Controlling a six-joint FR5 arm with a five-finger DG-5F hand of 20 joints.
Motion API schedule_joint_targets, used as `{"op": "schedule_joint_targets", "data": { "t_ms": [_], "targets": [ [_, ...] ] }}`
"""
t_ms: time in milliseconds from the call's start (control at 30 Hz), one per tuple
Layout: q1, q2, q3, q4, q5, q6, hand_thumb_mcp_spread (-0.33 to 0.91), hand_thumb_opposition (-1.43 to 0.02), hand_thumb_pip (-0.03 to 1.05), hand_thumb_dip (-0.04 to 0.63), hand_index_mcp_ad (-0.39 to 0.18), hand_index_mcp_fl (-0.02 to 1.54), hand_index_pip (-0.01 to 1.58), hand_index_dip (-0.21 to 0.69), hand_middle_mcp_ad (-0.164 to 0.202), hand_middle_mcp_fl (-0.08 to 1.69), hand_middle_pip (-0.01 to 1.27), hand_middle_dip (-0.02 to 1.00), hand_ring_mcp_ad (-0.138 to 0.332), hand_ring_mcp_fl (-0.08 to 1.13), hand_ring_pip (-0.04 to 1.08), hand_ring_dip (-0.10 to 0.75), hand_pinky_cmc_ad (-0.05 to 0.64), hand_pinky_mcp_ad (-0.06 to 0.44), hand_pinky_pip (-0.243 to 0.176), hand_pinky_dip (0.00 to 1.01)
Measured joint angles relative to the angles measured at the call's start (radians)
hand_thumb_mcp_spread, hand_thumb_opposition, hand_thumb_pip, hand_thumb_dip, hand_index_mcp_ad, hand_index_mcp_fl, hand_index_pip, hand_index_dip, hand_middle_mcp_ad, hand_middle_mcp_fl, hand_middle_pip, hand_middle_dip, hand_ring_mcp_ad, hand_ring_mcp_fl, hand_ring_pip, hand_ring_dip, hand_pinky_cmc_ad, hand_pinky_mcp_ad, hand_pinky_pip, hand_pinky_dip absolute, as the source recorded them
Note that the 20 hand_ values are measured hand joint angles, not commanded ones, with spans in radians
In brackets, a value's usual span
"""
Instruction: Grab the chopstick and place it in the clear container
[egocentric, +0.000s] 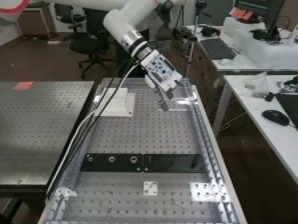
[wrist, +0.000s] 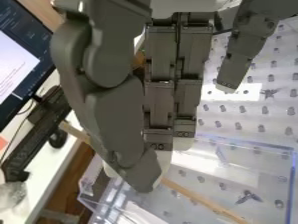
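Note:
In the high view the hand (egocentric: 163, 93) hangs over the far end of the perforated bench, pointing down. The wrist view shows the hand (wrist: 159, 95) with its thumb and fingers pinching a light wooden chopstick (wrist: 199, 198). The stick runs slantwise past the fingertips and sticks out on both sides; its middle is hidden behind the thumb. Beneath the hand lies the clear container (wrist: 253, 144), whose transparent edges show around the fingertips. Part of the chopstick is above it, apparently clear of its floor.
A white block (egocentric: 119, 103) stands on the bench beside the hand, with cables running along that side. Black plates (egocentric: 174, 163) cross the bench's middle. A desk (egocentric: 256, 100) with a black mouse (egocentric: 275, 117) stands at the right.

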Motion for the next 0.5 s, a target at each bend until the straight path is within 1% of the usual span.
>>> {"op": "schedule_joint_targets", "data": {
  "t_ms": [33, 67, 100, 300, 367, 400, 467, 500],
  "targets": [
    [0.000, -0.002, 0.004, -0.004, -0.001, 0.000, 0.67, -1.17, 0.50, 0.257, -0.206, 1.36, 0.39, 0.093, 0.049, 1.41, 0.19, 0.49, -0.021, 0.99, 0.11, 0.379, 0.358, 0.319, 0.033, 0.55],
    [-0.001, -0.003, 0.004, -0.005, -0.003, -0.001, 0.67, -1.20, 0.50, 0.257, -0.209, 1.38, 0.39, 0.096, 0.040, 1.41, 0.19, 0.49, -0.037, 0.99, 0.11, 0.379, 0.354, 0.319, 0.033, 0.55],
    [-0.001, -0.003, 0.004, -0.005, -0.004, -0.001, 0.66, -1.20, 0.50, 0.253, -0.209, 1.38, 0.39, 0.096, 0.038, 1.42, 0.19, 0.49, -0.038, 0.99, 0.11, 0.379, 0.358, 0.319, 0.033, 0.55],
    [0.000, -0.004, 0.002, -0.004, -0.003, -0.005, 0.65, -1.20, 0.50, 0.253, -0.215, 1.38, 0.39, 0.096, 0.031, 1.42, 0.19, 0.49, -0.037, 0.99, 0.12, 0.387, 0.354, 0.323, 0.033, 0.55],
    [0.000, -0.002, 0.000, 0.000, -0.002, -0.014, 0.66, -1.20, 0.50, 0.253, -0.216, 1.38, 0.40, 0.096, 0.037, 1.42, 0.19, 0.49, -0.037, 0.99, 0.12, 0.387, 0.354, 0.321, 0.033, 0.55],
    [0.000, -0.001, 0.000, 0.002, -0.001, -0.017, 0.64, -1.21, 0.50, 0.253, -0.215, 1.38, 0.41, 0.096, 0.044, 1.41, 0.19, 0.49, -0.037, 0.99, 0.11, 0.387, 0.354, 0.321, 0.033, 0.57],
    [0.000, 0.002, 0.001, 0.008, 0.000, -0.034, 0.59, -1.24, 0.49, 0.251, -0.216, 1.38, 0.44, 0.093, 0.040, 1.41, 0.23, 0.50, -0.035, 0.97, 0.11, 0.387, 0.354, 0.321, 0.033, 0.60],
    [0.000, 0.003, 0.001, 0.009, 0.000, -0.038, 0.58, -1.24, 0.47, 0.251, -0.216, 1.35, 0.46, 0.087, 0.042, 1.43, 0.26, 0.49, -0.033, 0.96, 0.11, 0.387, 0.354, 0.323, 0.033, 0.61]
  ]
}}
